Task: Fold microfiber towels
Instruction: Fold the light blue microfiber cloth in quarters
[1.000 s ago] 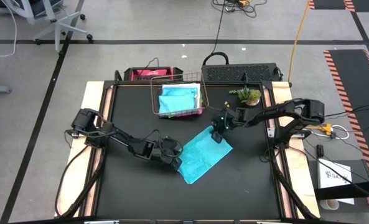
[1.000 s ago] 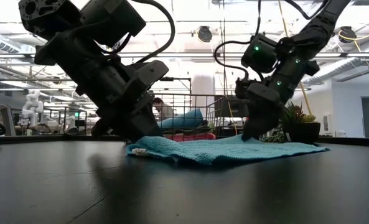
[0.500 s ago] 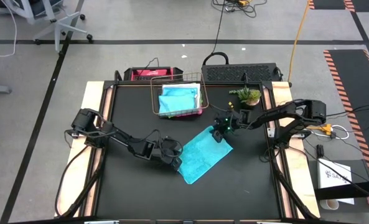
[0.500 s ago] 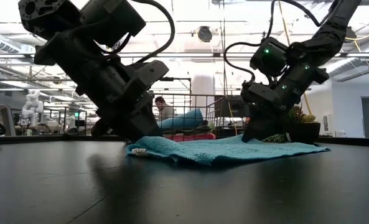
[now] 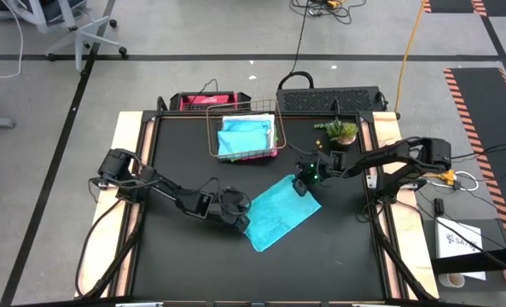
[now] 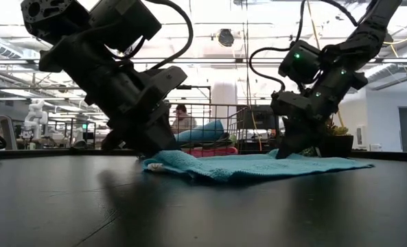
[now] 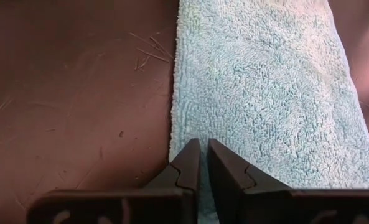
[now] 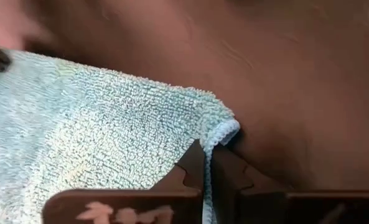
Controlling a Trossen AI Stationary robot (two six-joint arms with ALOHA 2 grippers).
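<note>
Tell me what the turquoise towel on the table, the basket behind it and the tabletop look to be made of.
Turquoise towel: soft looped pile, matte, likely microfiber; the fuzzy nap shows close up. Basket: thin wire with a coppery sheen, open grid sides. Tabletop: dark, smooth, slightly glossy sheet that mirrors the arms in the low view; its material cannot be told.

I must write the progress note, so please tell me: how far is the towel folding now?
Done: folded towels already lie in the wire basket. In hand: one turquoise towel lies folded on the table; the left gripper is shut on its near edge, the right gripper shut on its far corner. Left: another fold, probably, then the basket.
</note>
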